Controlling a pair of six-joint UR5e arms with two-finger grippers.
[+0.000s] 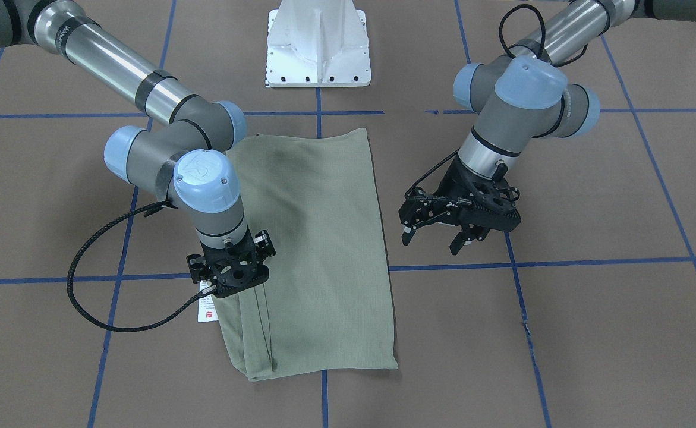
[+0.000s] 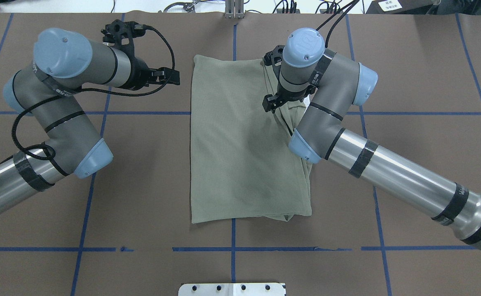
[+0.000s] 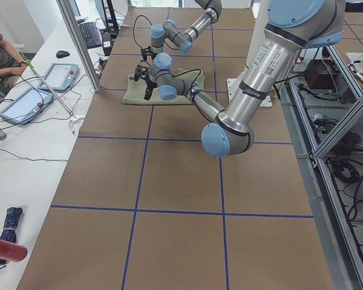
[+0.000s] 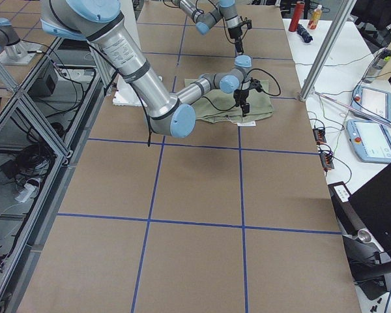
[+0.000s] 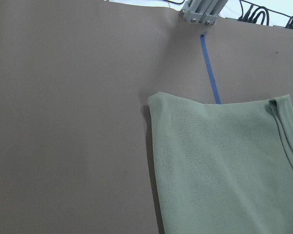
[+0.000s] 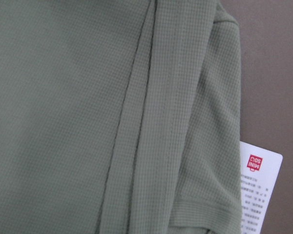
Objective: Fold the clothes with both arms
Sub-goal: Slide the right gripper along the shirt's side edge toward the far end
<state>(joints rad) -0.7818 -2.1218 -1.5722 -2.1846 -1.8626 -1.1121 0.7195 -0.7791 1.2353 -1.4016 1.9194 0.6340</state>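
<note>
Overhead view, count: two grippers, two arms, one shirt, one tag.

My left gripper [image 2: 174, 77] has its fingers spread and holds nothing. It hangs clear of the shirt [image 2: 232, 156], at its 10 o'clock, wrist tilted and elbow bent.

My right gripper [image 2: 270, 105] points straight down on the shirt's 2 o'clock edge, by the tag [image 1: 207, 310]. It is wide open.

The shirt lies folded at table [image 2: 408, 197] centre.

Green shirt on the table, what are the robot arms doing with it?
It's being folded. The sage-green shirt lies folded into a rectangle on the table, its hang tag poking out. The right hand is down at the tag-side edge; its grip is open. The left hand hangs open beside the shirt.
</note>
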